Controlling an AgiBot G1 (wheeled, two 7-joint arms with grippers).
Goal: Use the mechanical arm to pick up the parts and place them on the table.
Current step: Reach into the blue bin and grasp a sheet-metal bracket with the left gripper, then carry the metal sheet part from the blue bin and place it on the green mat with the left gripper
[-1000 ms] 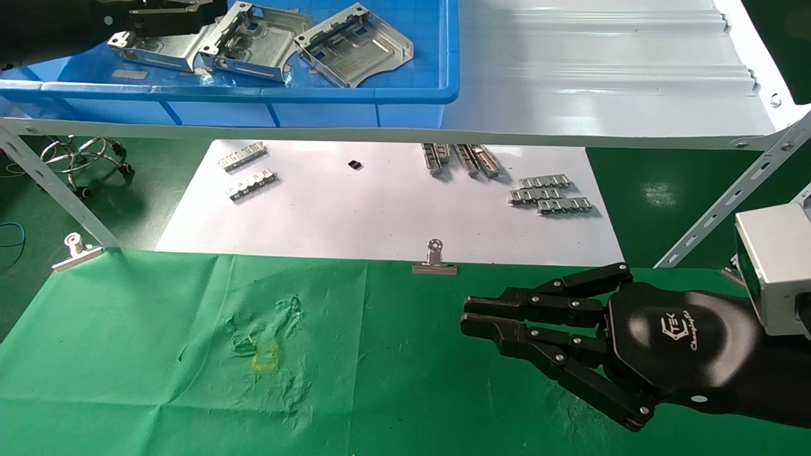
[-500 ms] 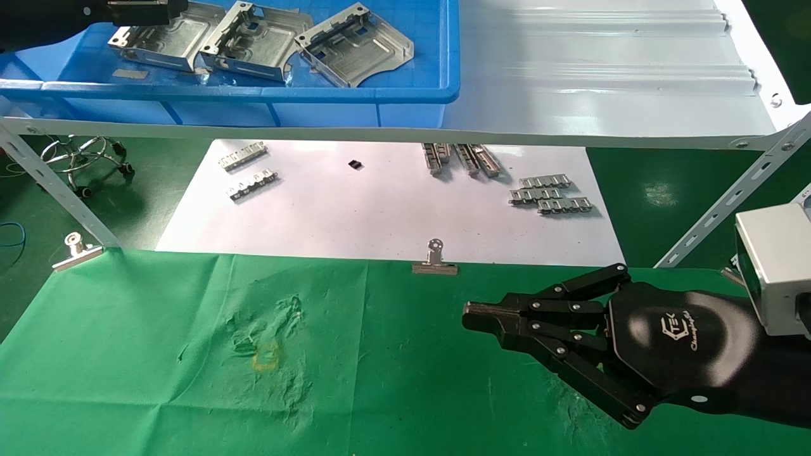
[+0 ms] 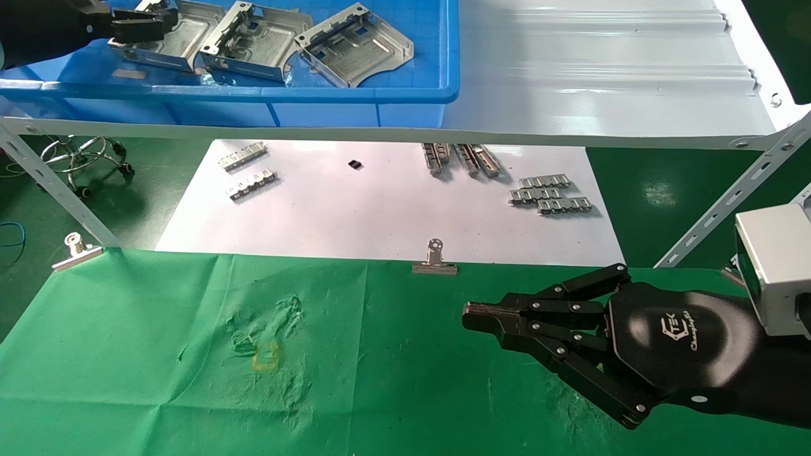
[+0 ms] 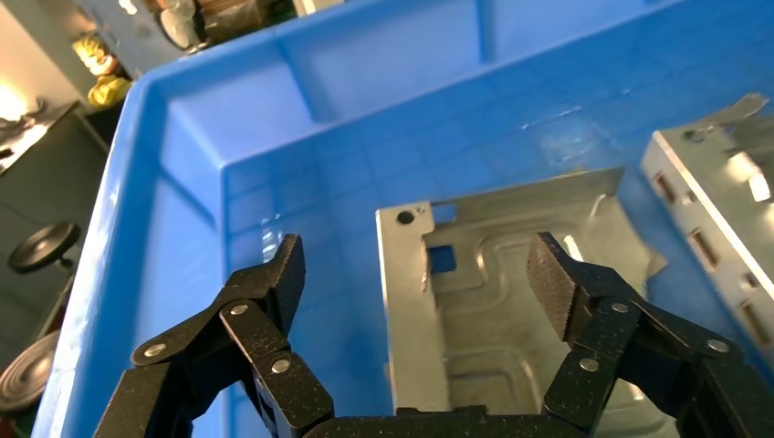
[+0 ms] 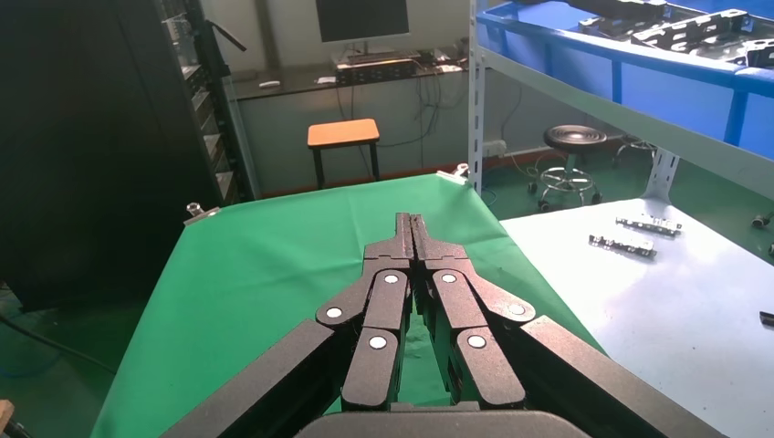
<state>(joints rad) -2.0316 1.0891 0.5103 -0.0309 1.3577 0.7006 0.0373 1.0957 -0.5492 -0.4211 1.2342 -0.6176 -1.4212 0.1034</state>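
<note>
Three silver sheet-metal parts lie in a blue bin (image 3: 405, 95) on the grey shelf: a left one (image 3: 171, 47), a middle one (image 3: 253, 38) and a right one (image 3: 355, 44). My left gripper (image 3: 142, 22) is open over the left part. In the left wrist view my left gripper (image 4: 415, 274) straddles that part's (image 4: 511, 274) upturned flange, its pads apart and not touching it. My right gripper (image 3: 472, 316) is shut and empty, high over the green cloth table (image 3: 158, 380). It also shows shut in the right wrist view (image 5: 413, 224).
A white sheet (image 3: 380, 209) behind the cloth holds small linked strips (image 3: 548, 193). Binder clips (image 3: 434, 263) (image 3: 76, 250) pin the cloth's far edge. The shelf's slanted metal legs (image 3: 57, 190) (image 3: 728, 196) flank the table. A faint yellow mark (image 3: 266, 354) is on the cloth.
My right gripper closed from slightly open to shut. My left gripper shifted left and down over the left part in the bin.
</note>
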